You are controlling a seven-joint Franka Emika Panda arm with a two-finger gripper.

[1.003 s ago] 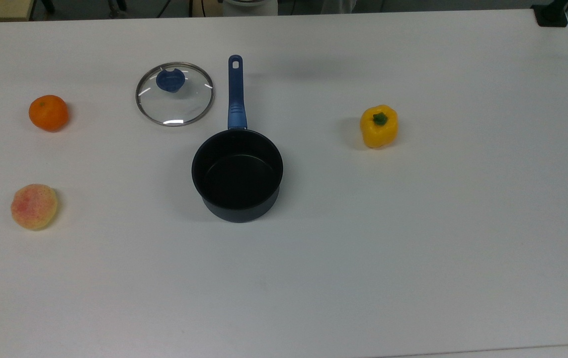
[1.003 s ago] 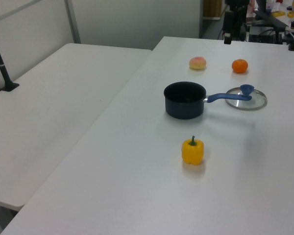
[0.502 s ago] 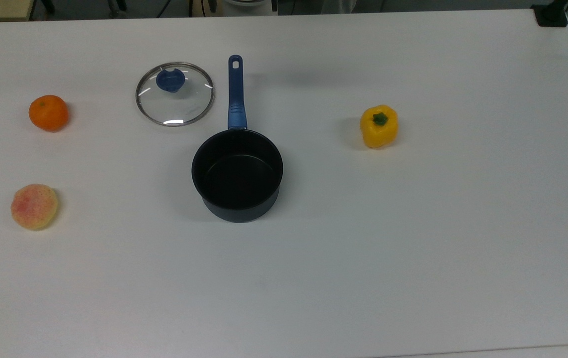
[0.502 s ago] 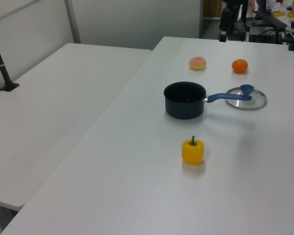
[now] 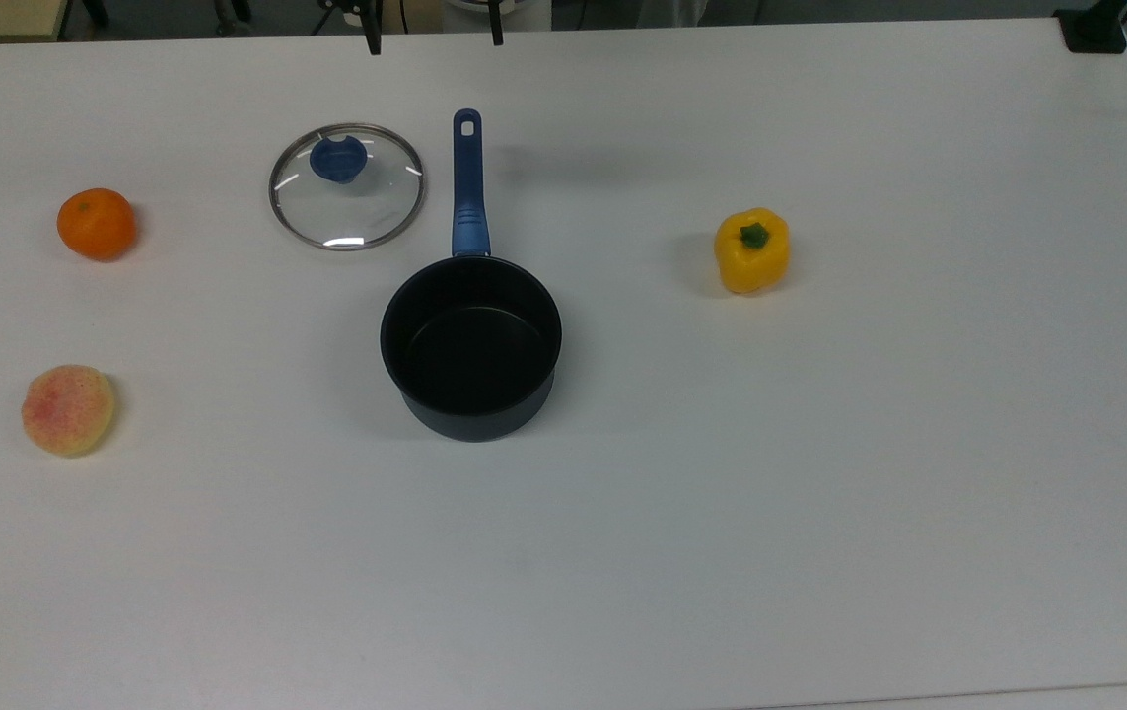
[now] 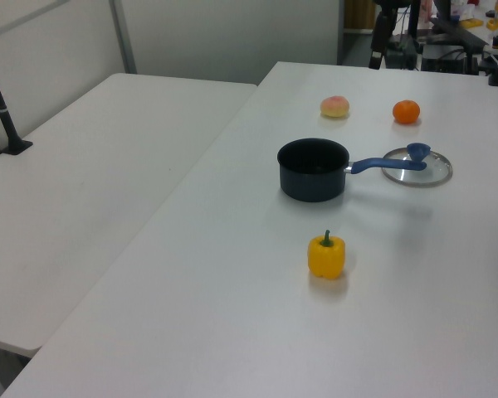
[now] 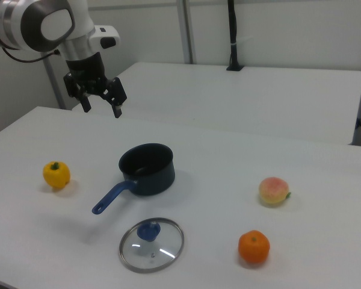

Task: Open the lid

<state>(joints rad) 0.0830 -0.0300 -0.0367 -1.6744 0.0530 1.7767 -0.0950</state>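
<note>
The lid [image 5: 346,197] is clear glass with a metal rim and a blue knob [image 5: 338,160]. It lies flat on the white table, just off the top view's left of the saucepan's long blue handle [image 5: 467,187]. The dark blue saucepan [image 5: 471,345] stands uncovered, its inside bare. The lid [image 7: 151,244] and the saucepan [image 7: 147,169] also appear in the right view. My gripper [image 7: 101,109] hangs open in the air, well above the table and away from the lid, holding nothing. Its two fingertips [image 5: 373,44] poke in at the top view's upper edge.
An orange [image 5: 96,224] and a peach [image 5: 68,409] sit at the top view's left. A yellow bell pepper [image 5: 752,250] stands on the top view's right of the saucepan. A second white table [image 6: 91,166] adjoins on the left view's left.
The gripper's fingertips have come into the top view's upper edge. In the left view it has shifted slightly at the back. Lid, saucepan and the fruit have not moved.
</note>
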